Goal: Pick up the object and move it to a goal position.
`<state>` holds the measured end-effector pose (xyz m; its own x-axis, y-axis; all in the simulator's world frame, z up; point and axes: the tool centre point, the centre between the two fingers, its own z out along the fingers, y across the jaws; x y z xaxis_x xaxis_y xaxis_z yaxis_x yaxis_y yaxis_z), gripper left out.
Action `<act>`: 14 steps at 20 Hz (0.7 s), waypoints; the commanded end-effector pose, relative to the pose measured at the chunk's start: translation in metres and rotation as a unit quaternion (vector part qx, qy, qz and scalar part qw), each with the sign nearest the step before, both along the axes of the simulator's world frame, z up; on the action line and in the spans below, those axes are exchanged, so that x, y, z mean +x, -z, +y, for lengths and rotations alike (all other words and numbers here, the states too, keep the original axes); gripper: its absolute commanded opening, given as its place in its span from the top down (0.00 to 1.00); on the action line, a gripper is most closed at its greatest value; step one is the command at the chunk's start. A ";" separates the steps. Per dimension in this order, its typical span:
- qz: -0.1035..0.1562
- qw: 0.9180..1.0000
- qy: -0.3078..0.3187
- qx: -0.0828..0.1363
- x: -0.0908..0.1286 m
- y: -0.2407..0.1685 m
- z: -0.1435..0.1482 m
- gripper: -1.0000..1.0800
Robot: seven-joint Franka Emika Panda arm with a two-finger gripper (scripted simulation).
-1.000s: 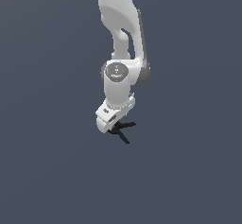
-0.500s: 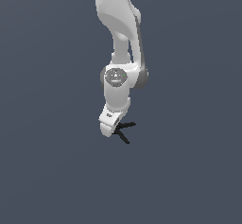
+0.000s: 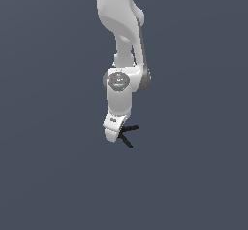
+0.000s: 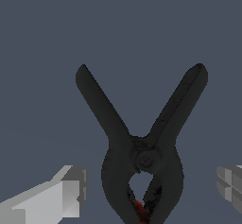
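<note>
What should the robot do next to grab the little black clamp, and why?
Probably close the tool on the black clamp. In the wrist view its two fingers stand apart on either side of the clamp's body, not touching it, so it looks lined up. How low the fingers sit I cannot tell, so it may need to lower a little first.

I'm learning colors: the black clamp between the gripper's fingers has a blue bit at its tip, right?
Not quite. The bit at the tip of the black clamp is red, not blue, as the wrist view shows. The rest is right: the clamp lies between the fingers of the open gripper.
</note>
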<state>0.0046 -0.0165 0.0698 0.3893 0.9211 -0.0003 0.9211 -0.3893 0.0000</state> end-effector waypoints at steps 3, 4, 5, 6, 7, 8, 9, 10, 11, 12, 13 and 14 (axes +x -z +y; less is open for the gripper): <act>0.000 1.000 -0.002 0.000 0.000 0.001 0.000 0.04; 0.000 1.000 -0.002 0.000 0.000 0.002 0.000 0.04; 0.000 1.000 -0.002 0.000 0.000 0.004 0.000 0.04; 0.000 1.000 -0.002 0.000 0.000 0.006 0.000 0.04; 0.000 1.000 -0.002 0.000 0.000 0.010 0.000 0.04; 0.000 1.000 -0.002 0.000 0.000 0.014 0.000 0.04; 0.000 1.000 -0.003 0.000 -0.001 0.018 0.000 0.04; 0.000 1.000 -0.003 0.000 -0.001 0.024 0.000 0.04; 0.000 1.000 -0.003 0.000 -0.001 0.030 0.000 0.04; 0.000 1.000 -0.004 0.000 -0.001 0.035 0.000 0.04; 0.000 1.000 -0.004 0.000 -0.001 0.040 0.000 0.04; 0.000 1.000 -0.004 0.000 -0.001 0.043 0.000 0.04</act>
<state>0.0033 -0.0162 0.0332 0.3828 0.9238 -0.0004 0.9238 -0.3828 -0.0007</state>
